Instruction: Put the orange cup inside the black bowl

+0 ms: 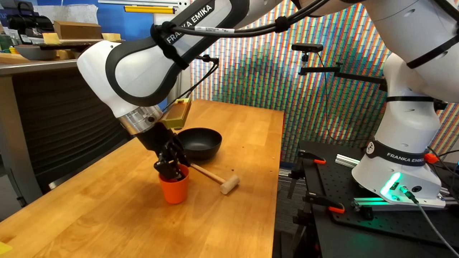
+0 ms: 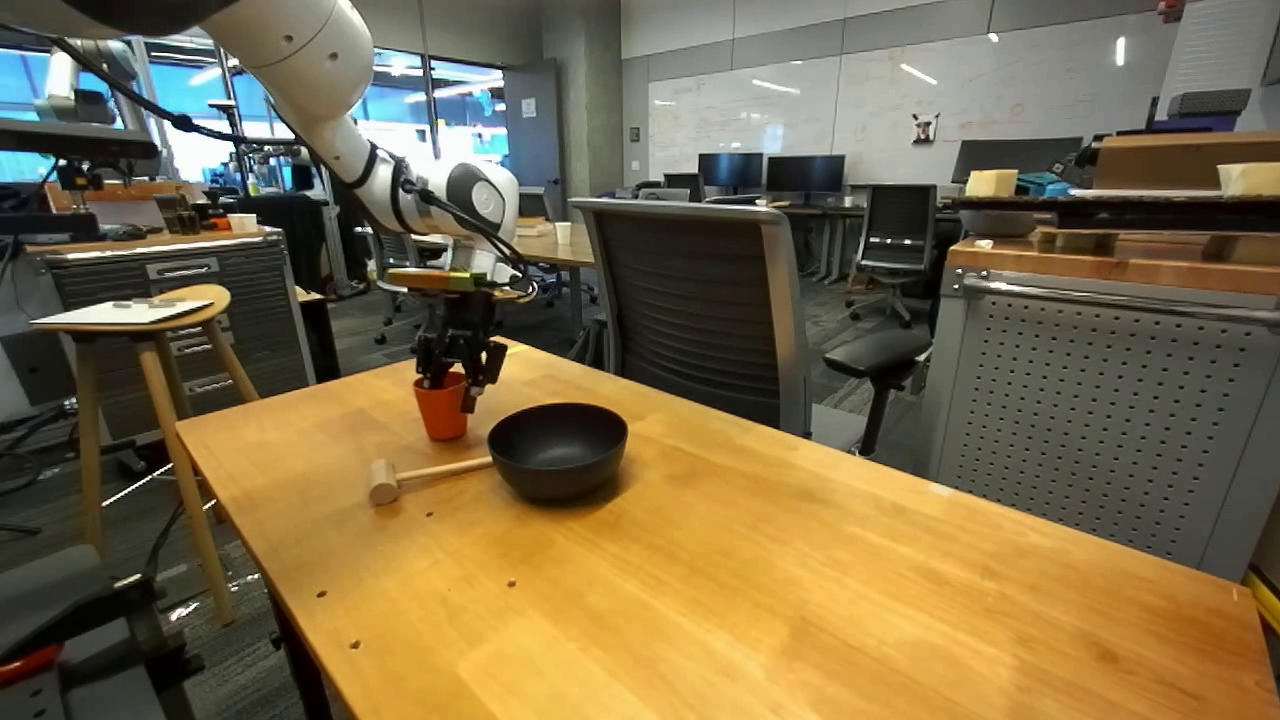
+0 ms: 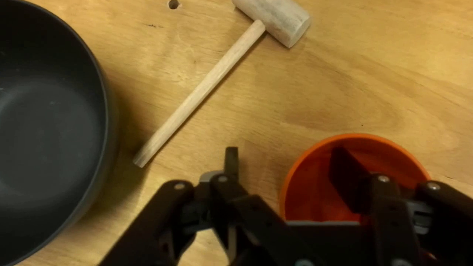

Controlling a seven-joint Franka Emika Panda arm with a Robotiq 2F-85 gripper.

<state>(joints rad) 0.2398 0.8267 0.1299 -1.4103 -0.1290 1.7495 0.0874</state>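
Observation:
The orange cup [image 1: 175, 192] stands upright on the wooden table, and it also shows in an exterior view [image 2: 440, 410] and in the wrist view [image 3: 306, 190]. My gripper [image 3: 287, 163] is open around one side of the cup's wall. One finger is inside the cup and the other is outside, on the bowl's side, with a gap between each finger and the wall. The black bowl [image 3: 48, 147] stands beside the cup, with nothing in it. The bowl is in both exterior views [image 1: 200, 143] [image 2: 557, 455], partly behind the gripper in one of them.
A wooden mallet [image 3: 207, 88] lies on the table [image 2: 800, 560], its handle end close to the bowl. A grey office chair [image 2: 690, 300] stands at the table's long edge. A wooden stool [image 2: 150, 315] stands off the table's end.

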